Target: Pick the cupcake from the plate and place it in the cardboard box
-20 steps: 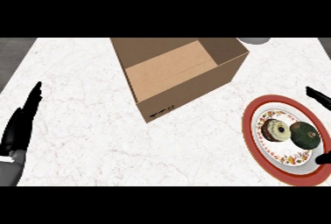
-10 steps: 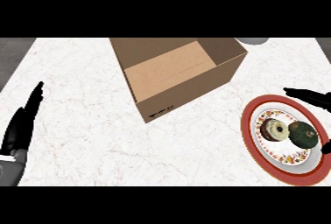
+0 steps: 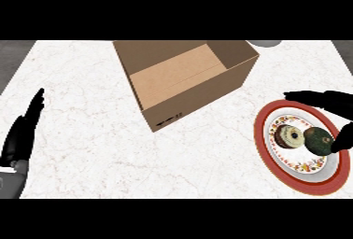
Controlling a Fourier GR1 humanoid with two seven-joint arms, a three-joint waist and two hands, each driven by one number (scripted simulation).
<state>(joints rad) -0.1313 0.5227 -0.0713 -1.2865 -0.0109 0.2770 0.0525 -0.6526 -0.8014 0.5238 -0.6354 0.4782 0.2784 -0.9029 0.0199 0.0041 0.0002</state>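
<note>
The cardboard box (image 3: 186, 79) stands in the upper middle of the frame on the white counter (image 3: 89, 140), with its open top showing the brown inside. It looks tilted in the picture, one corner pointing to the lower left.

The plate (image 3: 298, 181) lies at the right edge, below and to the right of the box and well apart from it. It has a red rim and a white centre with a flower pattern. Two things sit on it side by side: a brown-sided item (image 3: 290, 137) with a pale, ring-like top and a small dark centre, which is probably the cupcake, and just to its right a dark green round item (image 3: 318, 140), touching it or almost touching.

The right hand (image 3: 324, 98) is at the right edge, above the plate. Its fingers are stretched out toward the left over the upper rim of the plate, and a dark part of it, perhaps the thumb, shows at the right side of the green item. The hand is spread open and holds nothing.

The left hand (image 3: 22, 135) rests at the left edge of the frame, fingers straight and pointing up, holding nothing.

A grey round object (image 3: 264, 43) is partly visible at the top edge, right of the box.
</note>
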